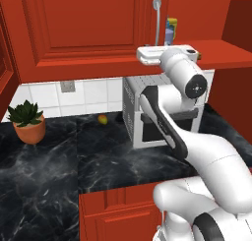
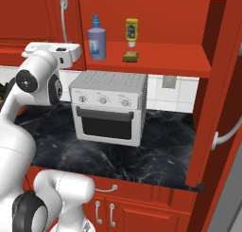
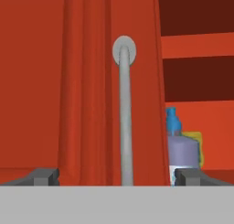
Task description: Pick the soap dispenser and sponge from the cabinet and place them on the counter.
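Cabinet [image 2: 156, 18] open on the right half, red shelf [image 2: 156, 56] exposed. On the shelf: soap dispenser [image 2: 96, 42] upright, lavender body, blue pump, sitting ahead of the claw [image 3: 116, 176] and off to its right, just past the edge of the closed door [image 3: 87, 81]. Sponge [image 2: 131, 56] flat on the same shelf, further right of the claw than the dispenser, close beside it but apart. Yellow squeeze bottle [image 2: 132, 32] upside down on its cap behind the sponge, deeper in the shelf.

Claw spread wide, holding nothing; both fingertips [image 3: 45, 176] sit far apart at the bottom of the hand view. Silver bar handle [image 3: 124, 113] of the closed door dead centre between them, straight ahead; cannot tell if touching.

Arm raised from the base, elbow folded, hand level at the height of the shelf edge, pointing into the cabinet front.

Below the claw: tabletop [image 2: 165, 150], black marble look, carrying a white toaster oven [image 2: 108, 108]. Down and left of the claw: potted plant [image 1: 28, 119] and a small round fruit [image 1: 102, 119] on the same tabletop.
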Controlling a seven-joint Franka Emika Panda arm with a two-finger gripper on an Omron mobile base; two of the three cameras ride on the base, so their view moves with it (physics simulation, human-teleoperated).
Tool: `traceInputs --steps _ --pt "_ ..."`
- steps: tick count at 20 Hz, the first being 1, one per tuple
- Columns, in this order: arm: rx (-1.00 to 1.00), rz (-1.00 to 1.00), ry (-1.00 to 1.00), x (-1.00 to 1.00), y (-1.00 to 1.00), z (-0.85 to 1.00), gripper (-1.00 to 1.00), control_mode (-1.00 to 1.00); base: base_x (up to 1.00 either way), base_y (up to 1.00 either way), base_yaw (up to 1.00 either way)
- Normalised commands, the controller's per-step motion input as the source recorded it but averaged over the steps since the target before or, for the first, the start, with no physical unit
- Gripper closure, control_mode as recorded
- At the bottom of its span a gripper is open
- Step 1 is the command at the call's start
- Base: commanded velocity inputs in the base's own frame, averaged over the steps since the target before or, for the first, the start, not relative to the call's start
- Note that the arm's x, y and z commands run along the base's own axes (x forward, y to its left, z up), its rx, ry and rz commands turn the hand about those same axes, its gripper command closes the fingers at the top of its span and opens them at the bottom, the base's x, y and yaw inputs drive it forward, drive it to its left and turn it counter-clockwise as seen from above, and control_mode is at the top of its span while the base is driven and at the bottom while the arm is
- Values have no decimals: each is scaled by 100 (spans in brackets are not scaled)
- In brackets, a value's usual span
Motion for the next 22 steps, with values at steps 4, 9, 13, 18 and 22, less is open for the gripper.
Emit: traceInputs --steps 4,9,13,18,22 --pt "0 0 0 34 0 0 -100 -100 0 0 0" --pt "0 0 0 31 0 0 -100 -100 0 0 0" --pt "0 0 0 32 0 0 -100 -100 0 0 0" --pt "0 0 0 32 0 -1 -100 -100 0 0 0" --pt "0 0 0 29 0 -2 -100 -100 0 0 0"
